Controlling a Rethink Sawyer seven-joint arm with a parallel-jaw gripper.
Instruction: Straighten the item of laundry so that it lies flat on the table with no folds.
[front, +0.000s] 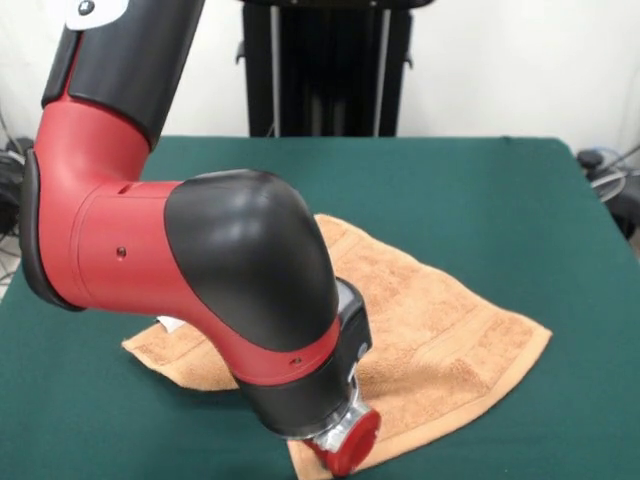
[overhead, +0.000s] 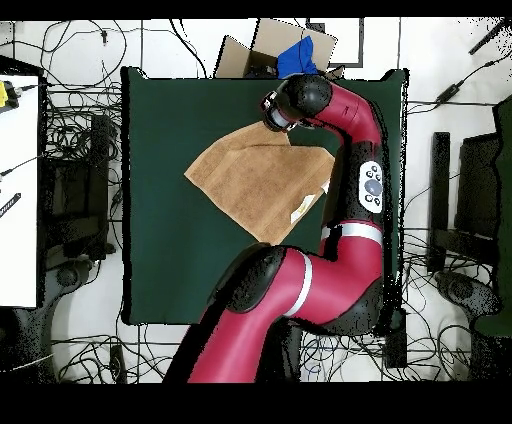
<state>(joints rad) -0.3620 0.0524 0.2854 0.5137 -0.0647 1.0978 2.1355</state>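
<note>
The item of laundry (front: 440, 320), an orange-tan towel, lies spread as a diamond on the green table (front: 480, 190). In the overhead view the towel (overhead: 250, 180) has a small turned-over patch at its edge beside the arm, and the table (overhead: 160, 250) shows wide around it. A white label (front: 168, 322) sticks out at the towel's left corner. The arm's wrist hangs low over the towel's near corner. My gripper (overhead: 272, 116) sits at that corner, mostly hidden beneath the wrist, and its state does not show.
A cardboard box (overhead: 262, 48) holding something blue stands just beyond the table's edge in the overhead view. Cables cover the floor all around. A white desk (overhead: 18, 190) runs along the left side. A black stand (front: 325, 70) rises behind the table.
</note>
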